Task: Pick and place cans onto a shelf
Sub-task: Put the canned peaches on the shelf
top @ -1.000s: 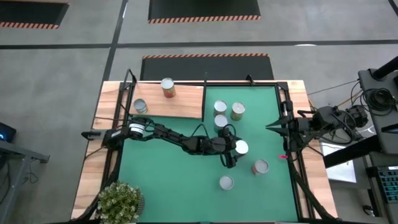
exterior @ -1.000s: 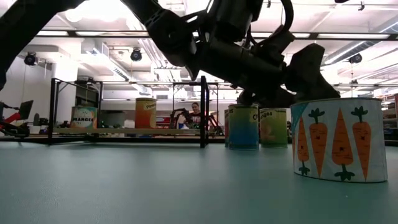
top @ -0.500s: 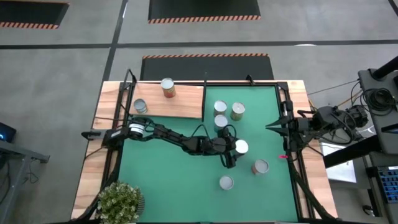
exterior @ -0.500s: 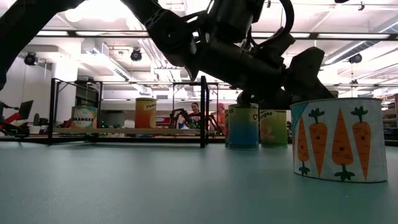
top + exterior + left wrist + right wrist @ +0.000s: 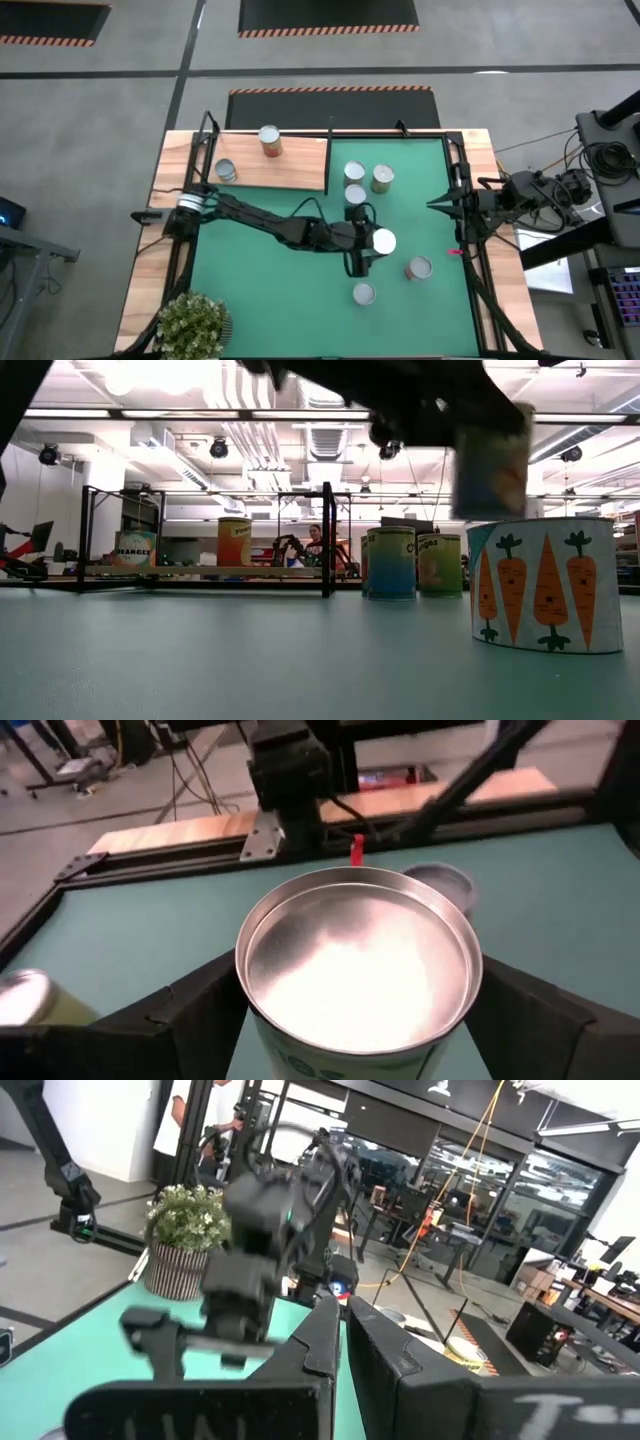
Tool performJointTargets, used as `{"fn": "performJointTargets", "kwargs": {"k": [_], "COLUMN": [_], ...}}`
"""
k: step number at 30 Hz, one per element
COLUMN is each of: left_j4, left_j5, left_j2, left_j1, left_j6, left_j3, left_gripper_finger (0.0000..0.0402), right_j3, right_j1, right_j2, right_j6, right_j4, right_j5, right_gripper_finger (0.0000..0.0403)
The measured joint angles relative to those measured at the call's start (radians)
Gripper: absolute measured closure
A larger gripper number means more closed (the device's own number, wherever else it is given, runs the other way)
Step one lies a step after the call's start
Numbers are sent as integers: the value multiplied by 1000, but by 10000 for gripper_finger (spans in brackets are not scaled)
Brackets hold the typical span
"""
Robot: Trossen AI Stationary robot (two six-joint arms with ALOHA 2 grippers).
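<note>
From above, my left gripper (image 5: 372, 243) pinches a can (image 5: 383, 240) mid-mat; the shelf (image 5: 275, 165) lies far-left with two cans, five stand loose. Level view: the can hangs upright off the mat. Right gripper (image 5: 342, 1330), pressed together, waits at the right edge.

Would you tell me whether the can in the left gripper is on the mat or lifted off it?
Lifted. In the low view the can hangs well above the mat, upright, with the left gripper shut on it.
</note>
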Motion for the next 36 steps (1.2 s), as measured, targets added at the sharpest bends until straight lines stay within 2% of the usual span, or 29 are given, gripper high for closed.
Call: {"fn": "performJointTargets", "kwargs": {"k": [3, 6, 13, 19, 23, 25, 29, 36], "left_j4": [-99, -156, -125, -126, -120, -118, -112, -72], "left_j5": [-11, -68, -213, -439, -623, -681, -674, -668], "left_j2": [-64, -136, -358, -583, -721, -774, -830, -801], "left_j1": [-15, -31, -51, -49, -41, -27, 27, 149], "left_j6": [25, 43, 6, -106, -181, -229, -324, -420], "left_j3": [-6, -41, -301, -540, -662, -718, -805, -891], "left_gripper_finger": [96, 97, 97, 98, 98, 98, 98, 98], "right_j3": [0, 0, 0, 0, 0, 0, 0, 0], "right_j1": [0, 0, 0, 0, 0, 0, 0, 0], "right_j2": [0, 0, 0, 1, 1, 0, 1, 1], "right_j6": [0, 1, 0, 0, -2, -4, -5, -8], "right_j4": [0, 1, 2, 10, 12, 12, 19, 20], "right_j5": [0, 0, 0, 0, 0, 0, 0, 0], "right_gripper_finger": [390, 390, 390, 390, 390, 390, 390, 390]}}
